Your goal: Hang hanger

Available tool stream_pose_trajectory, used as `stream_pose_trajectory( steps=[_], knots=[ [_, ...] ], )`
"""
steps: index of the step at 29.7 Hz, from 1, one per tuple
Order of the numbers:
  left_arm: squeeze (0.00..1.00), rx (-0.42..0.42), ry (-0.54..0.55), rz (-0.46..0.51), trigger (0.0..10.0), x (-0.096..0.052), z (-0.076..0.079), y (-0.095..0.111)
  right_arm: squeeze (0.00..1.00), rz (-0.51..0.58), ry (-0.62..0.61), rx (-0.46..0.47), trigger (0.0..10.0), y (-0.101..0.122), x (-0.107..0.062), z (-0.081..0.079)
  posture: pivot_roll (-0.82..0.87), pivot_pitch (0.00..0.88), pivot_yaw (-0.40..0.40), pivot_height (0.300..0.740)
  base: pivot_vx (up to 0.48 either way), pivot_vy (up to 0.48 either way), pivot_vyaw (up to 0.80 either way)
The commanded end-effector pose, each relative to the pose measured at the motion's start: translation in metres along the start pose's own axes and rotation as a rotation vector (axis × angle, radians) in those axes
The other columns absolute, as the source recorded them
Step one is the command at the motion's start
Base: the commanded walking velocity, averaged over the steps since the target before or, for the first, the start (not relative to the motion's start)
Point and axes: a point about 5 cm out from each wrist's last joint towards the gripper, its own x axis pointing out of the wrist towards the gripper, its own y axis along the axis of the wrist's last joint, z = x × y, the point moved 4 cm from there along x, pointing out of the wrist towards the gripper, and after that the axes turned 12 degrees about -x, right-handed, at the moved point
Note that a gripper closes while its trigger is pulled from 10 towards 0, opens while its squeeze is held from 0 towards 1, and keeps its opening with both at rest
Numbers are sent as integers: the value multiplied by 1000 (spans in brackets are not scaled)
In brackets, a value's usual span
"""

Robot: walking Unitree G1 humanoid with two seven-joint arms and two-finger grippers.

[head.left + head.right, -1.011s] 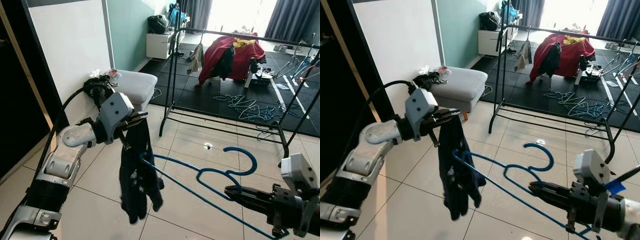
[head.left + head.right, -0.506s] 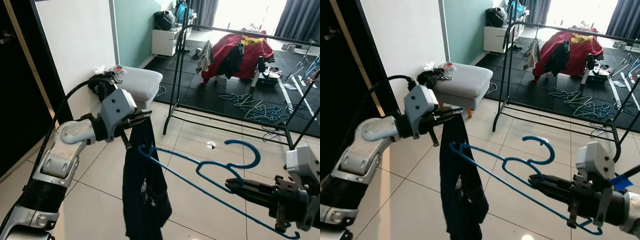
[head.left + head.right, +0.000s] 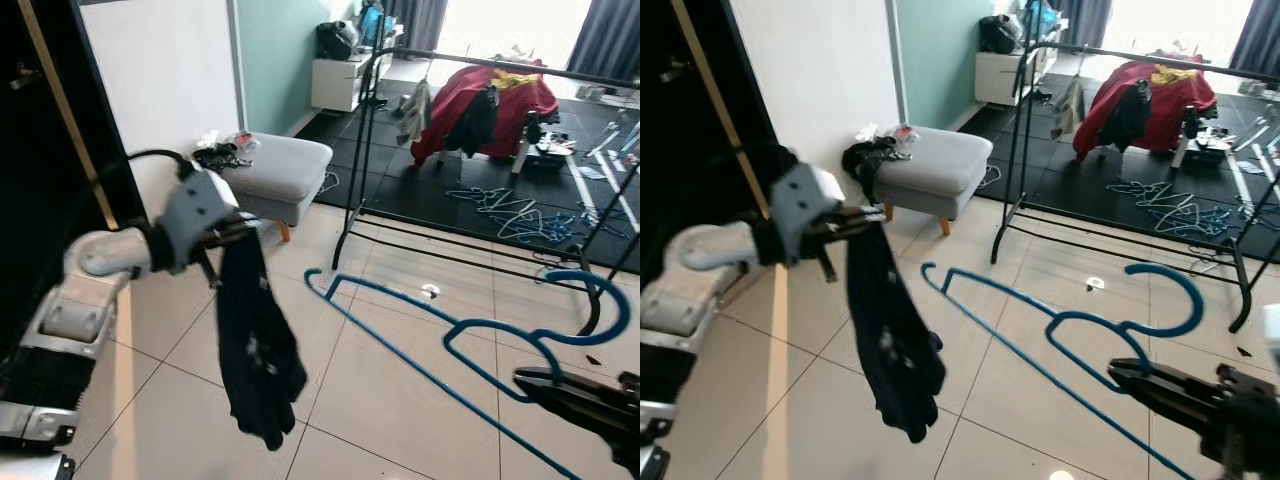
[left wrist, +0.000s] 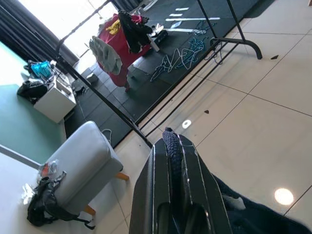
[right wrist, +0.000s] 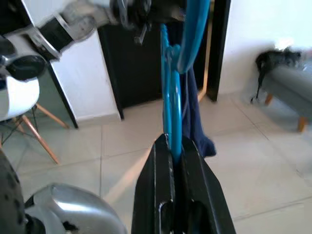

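Since 0.5 s ago, dark navy cloth garment (image 3: 256,360) and thin blue plastic hanger (image 3: 440,335) have parted; left gripper (image 3: 232,232) pinches the garment, right gripper (image 3: 1130,375) clamps the hanger, whose long end could snag the black metal clothes rack (image 3: 352,200).

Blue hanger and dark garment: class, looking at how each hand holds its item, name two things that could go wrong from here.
1. The left hand pinches the dark garment only at its top edge; the hanging bulk could slip free.
2. The right hand grips the blue hanger near its hook, so the long free end, now apart from the garment, could swing and miss or snag the cloth.
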Motion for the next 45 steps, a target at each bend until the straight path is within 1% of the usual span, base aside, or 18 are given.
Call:
stream_pose_trajectory(
  steps=[1,2,3,4,6,7,10,11,12,13,15,17,20,26,31,36,38,45],
  knots=[
    [0,55,12,5,10000,-9,-10,11,0,39,0,-6,10000,10,-6,1,-33,0,-4,740,0,0,0],
    [0,62,11,10,10000,-12,-11,15,0,67,0,-1,10000,16,-9,2,-33,0,-7,740,0,0,0],
    [0,62,11,10,10000,-12,-11,15,0,67,0,-1,10000,16,-9,2,-33,0,-7,740,0,0,0],
    [0,71,6,17,10000,-13,-11,19,0,65,5,8,10000,15,-10,2,-34,0,-8,740,0,0,0],
    [0,75,3,22,10000,-14,-11,22,0,55,10,15,10000,13,-10,1,-34,0,-8,740,0,0,0],
    [0,77,-16,42,10000,-12,-7,27,0,51,16,23,10000,10,-6,0,-30,0,-7,740,0,0,0],
    [0,77,-16,42,10000,-12,-7,27,0,51,16,23,10000,10,-6,0,-30,0,-7,740,0,0,0],
    [0,67,-45,71,10000,-10,-1,34,0,64,24,22,10000,10,0,0,-37,0,-3,740,0,0,0],
    [0,57,-93,110,10000,-7,8,43,0,77,41,17,10000,10,9,-1,-36,0,-1,740,0,0,0],
    [0,57,-93,110,10000,-7,8,43,0,77,41,17,10000,10,9,-1,-36,0,-1,740,0,0,0],
    [0,36,-157,170,10000,-4,20,58,0,101,76,18,10000,10,20,-4,-26,0,-2,740,0,0,0],
    [0,36,-157,170,10000,-4,20,58,0,101,76,18,10000,10,20,-4,-26,0,-2,740,0,0,0],
    [0,22,-186,198,10000,-4,24,66,0,110,101,22,10000,12,25,-6,-21,0,-1,740,0,0,0],
    [0,19,-222,205,10000,-5,30,71,0,120,122,16,10000,15,28,-6,-19,0,-1,740,0,0,0],
    [0,19,-231,199,10000,-7,32,71,0,121,124,13,10000,16,29,-5,-17,0,-5,740,0,0,0],
    [0,22,-211,169,10000,-11,26,67,0,112,113,12,10000,17,25,-5,-18,0,-7,740,0,0,0],
    [0,25,-200,159,10000,-14,23,66,0,99,99,10,10000,17,21,-4,-21,0,-8,740,0,0,0],
    [0,23,-201,157,10000,-15,23,68,0,79,82,11,10000,17,16,-3,-22,0,-8,740,0,0,0]
  ],
)
